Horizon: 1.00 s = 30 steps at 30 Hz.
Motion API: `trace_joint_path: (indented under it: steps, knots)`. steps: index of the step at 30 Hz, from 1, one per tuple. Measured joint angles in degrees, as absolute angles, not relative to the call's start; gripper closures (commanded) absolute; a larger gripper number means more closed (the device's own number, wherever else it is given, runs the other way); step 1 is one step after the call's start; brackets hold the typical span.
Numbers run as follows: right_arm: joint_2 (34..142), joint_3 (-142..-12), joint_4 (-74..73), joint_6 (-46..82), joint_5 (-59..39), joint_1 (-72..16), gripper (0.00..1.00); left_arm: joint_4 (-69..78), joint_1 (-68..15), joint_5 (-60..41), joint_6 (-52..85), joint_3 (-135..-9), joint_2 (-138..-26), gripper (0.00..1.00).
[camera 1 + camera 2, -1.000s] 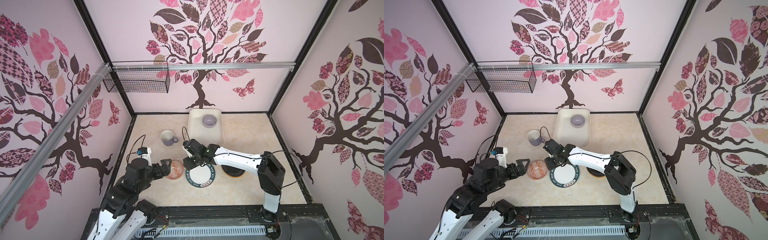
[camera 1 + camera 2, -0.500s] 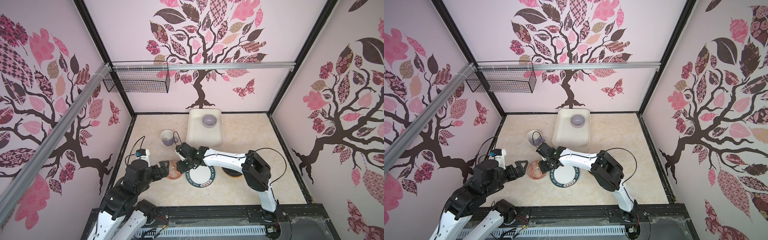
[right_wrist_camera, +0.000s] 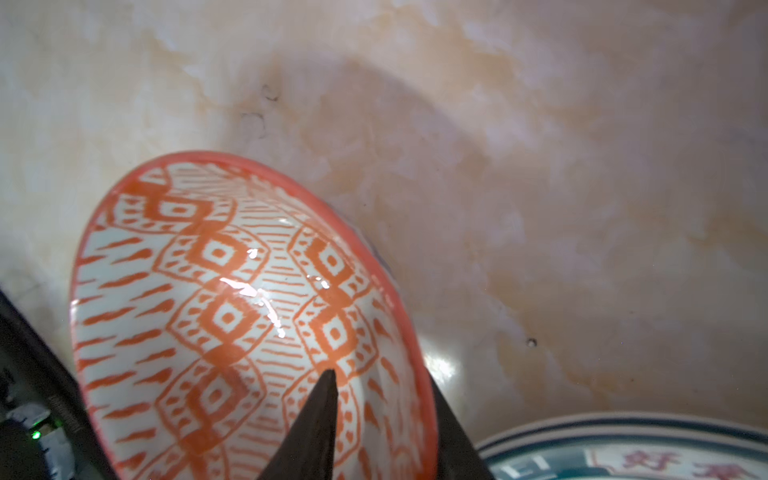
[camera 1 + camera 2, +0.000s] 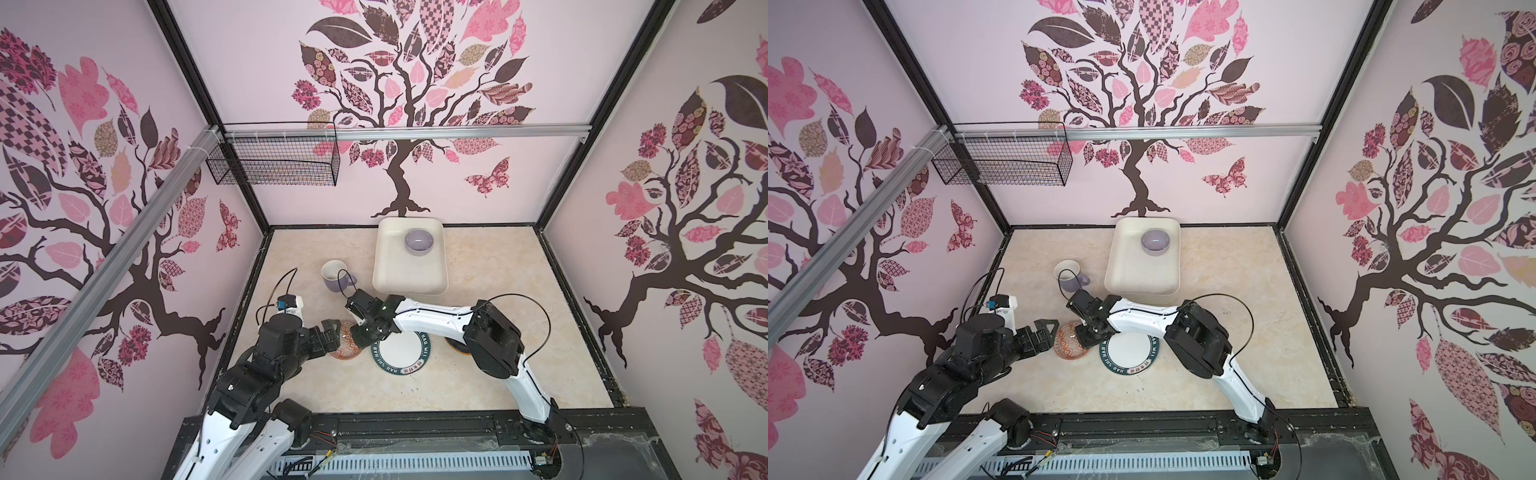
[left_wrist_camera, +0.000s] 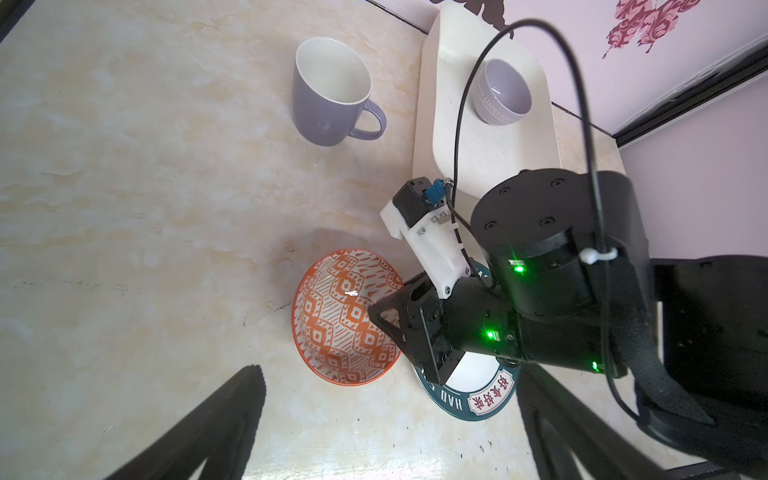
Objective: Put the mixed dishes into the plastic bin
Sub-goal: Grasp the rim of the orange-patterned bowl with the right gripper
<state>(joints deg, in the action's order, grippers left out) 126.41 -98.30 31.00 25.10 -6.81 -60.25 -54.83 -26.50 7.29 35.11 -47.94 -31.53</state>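
Observation:
The orange-patterned bowl (image 4: 341, 348) (image 4: 1067, 344) (image 5: 336, 320) (image 3: 228, 311) sits tilted on the tabletop, left of the white plate with a green lettered rim (image 4: 401, 353) (image 4: 1129, 353) (image 5: 478, 395). My right gripper (image 4: 360, 335) (image 4: 1084, 332) (image 3: 380, 382) is closing on the bowl's near rim, one finger inside and one outside. My left gripper (image 4: 331, 332) (image 4: 1045, 332) (image 5: 388, 372) stands open just left of the bowl, holding nothing. The lavender mug (image 4: 336, 276) (image 5: 328, 95) stands beside the plastic bin (image 4: 409, 286) (image 4: 1142, 286), which holds the lavender bowl (image 4: 419, 241) (image 5: 503, 93).
A black plate with an orange rim (image 4: 453, 345) peeks out from under my right arm, right of the lettered plate. A black wire mesh basket (image 4: 274, 162) hangs on the back left wall. Patterned walls close in the marbled tabletop on three sides.
My right gripper moved left off the lettered plate to the orange-patterned bowl and its jaws narrowed onto the rim. The left arm has barely moved.

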Motion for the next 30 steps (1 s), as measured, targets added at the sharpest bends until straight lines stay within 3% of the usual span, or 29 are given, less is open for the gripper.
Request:
trace_joint_path:
  steps: [9,30]
  knots:
    - [126.37,-100.88,33.04,25.28,-4.4,-60.18,0.88,-53.17,-26.5,7.35,34.04,-47.97,-33.71,0.02]
    - [120.7,-96.68,34.79,25.32,-4.78,-53.47,0.97,-49.67,-26.5,7.25,31.88,-48.31,-39.0,0.02]
